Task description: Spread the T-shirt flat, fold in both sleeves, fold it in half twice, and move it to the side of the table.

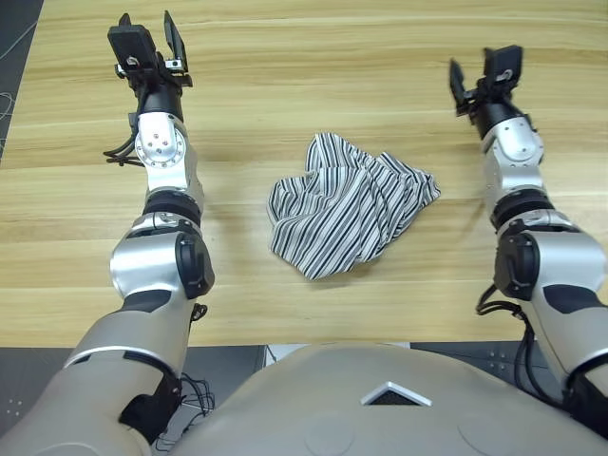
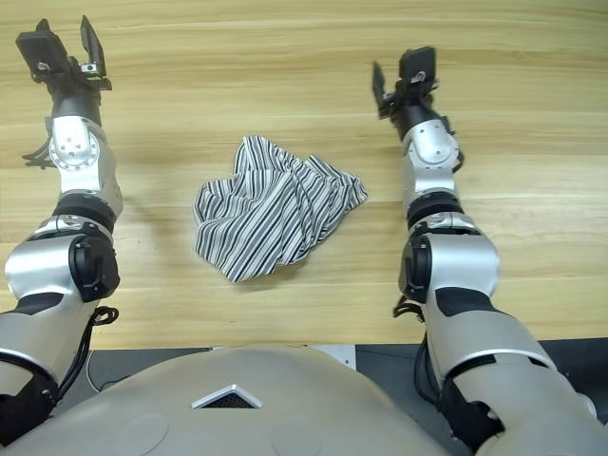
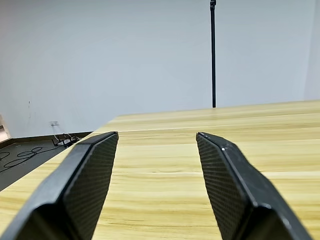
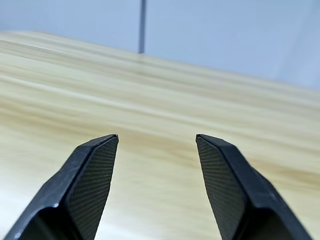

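From my seat I see the T-shirt point(image 1: 350, 211), black and white striped, lying in a crumpled heap near the middle of the table point(image 1: 285, 57), between the two arms and touching neither. It is bunched over itself, so I cannot pick out the sleeves, the collar or the hem, and the folds hide whatever cloth lies underneath. The left gripper point(image 1: 147, 24) is held out over bare wood at the far left, well apart from the shirt, with its fingers point(image 3: 90, 185) spread wide and nothing between them. I cannot tell from the head views how high it sits above the wood. The right gripper point(image 1: 480, 66) is at the far right, also well clear of the cloth and also spread apart with nothing in it. Its fingertips point(image 4: 92, 185) are sharp in its wrist view, while the wood beyond them is blurred. In both wrist views the finger bases are cut off by the frame edge. Past the left fingers a thin dark pole point(image 3: 213, 50) stands against a pale wall point(image 3: 125, 60), its top cut off, and some cables point(image 3: 30, 152) lie on the floor, too small to make out.
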`<state>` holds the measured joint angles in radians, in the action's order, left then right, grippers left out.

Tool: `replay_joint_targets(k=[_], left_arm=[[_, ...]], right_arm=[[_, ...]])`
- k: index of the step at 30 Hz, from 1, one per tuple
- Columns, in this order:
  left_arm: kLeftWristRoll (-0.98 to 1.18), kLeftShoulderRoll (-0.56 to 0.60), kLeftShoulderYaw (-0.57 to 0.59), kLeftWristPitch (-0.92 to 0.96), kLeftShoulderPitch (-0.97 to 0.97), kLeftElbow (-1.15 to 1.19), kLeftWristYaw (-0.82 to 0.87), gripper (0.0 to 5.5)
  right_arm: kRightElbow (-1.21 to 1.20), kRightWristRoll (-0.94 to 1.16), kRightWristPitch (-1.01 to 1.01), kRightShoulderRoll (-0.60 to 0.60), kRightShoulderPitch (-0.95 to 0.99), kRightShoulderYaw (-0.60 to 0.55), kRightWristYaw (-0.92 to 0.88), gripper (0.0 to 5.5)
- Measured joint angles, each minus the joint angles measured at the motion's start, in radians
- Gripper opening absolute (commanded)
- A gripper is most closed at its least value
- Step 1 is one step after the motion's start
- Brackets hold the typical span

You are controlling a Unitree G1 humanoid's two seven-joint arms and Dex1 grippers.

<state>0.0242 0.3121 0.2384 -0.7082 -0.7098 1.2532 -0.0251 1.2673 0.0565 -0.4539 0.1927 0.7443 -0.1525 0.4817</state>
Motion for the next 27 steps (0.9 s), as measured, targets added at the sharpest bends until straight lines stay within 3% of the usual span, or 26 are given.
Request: replay_joint_targets(k=[4, 8, 15, 27], left_arm=[[-0.004, -0.011, -0.006, 0.003, -0.002, 0.000, 0.011, 2.91], [-0.010, -0.028, -0.010, 0.003, -0.012, 0.000, 0.016, 2.91], [-0.023, -0.036, -0.021, 0.003, -0.012, 0.000, 0.037, 2.91], [-0.027, -0.050, -0.022, 0.002, -0.012, -0.009, 0.045, 2.91]], right_arm=[[-0.089, 0.132, 0.316, -0.063, 0.028, -0.019, 0.351, 2.89], [-0.134, 0.119, 0.549, -0.054, 0.077, 0.054, 0.490, 2.89], [-0.089, -0.025, 0.611, -0.088, 0.111, 0.191, 0.400, 2.89], [-0.040, -0.094, 0.611, -0.150, 0.138, 0.255, 0.391, 2.89]])
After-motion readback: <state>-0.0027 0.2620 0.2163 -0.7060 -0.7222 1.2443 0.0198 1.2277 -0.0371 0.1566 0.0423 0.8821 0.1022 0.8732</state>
